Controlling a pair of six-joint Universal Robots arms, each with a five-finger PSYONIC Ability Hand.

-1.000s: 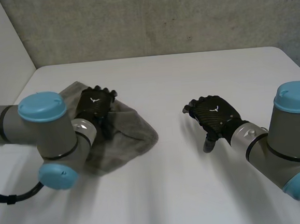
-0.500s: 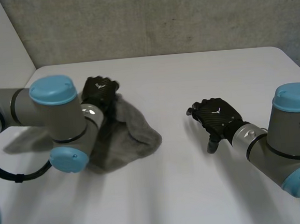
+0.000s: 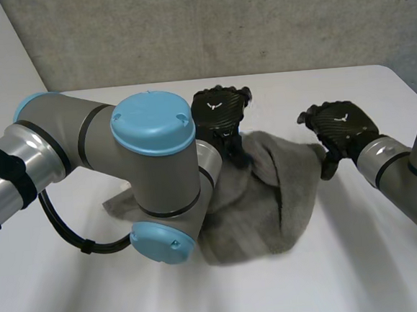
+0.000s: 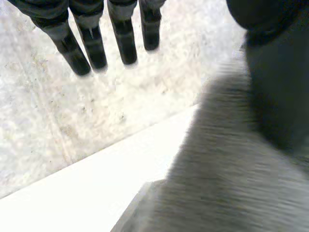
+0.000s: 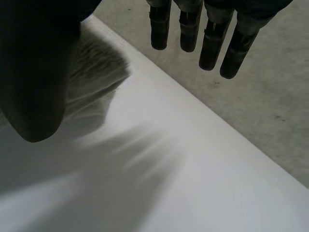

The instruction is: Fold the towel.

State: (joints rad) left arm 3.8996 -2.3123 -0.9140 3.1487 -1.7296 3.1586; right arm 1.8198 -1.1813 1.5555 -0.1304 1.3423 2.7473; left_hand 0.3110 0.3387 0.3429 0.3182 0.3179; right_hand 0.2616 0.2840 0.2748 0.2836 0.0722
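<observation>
- Once hauled from the left, crumpled grey towel point(image 3: 270, 202) at white desk's point(image 3: 361, 259) middle, peaked under black left hand point(image 3: 220, 115), black right hand point(image 3: 340, 125) just beside.
- Left wrist: thumb pinching towel point(image 4: 217, 174).
- Right wrist: fingers point(image 5: 212, 43) spread, empty; flattening likely next.

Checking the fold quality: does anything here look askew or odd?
Yes: the towel is a rumpled heap, humped up to the left hand rather than lying flat, with no straight fold line. The right hand sits open beside its edge.
</observation>
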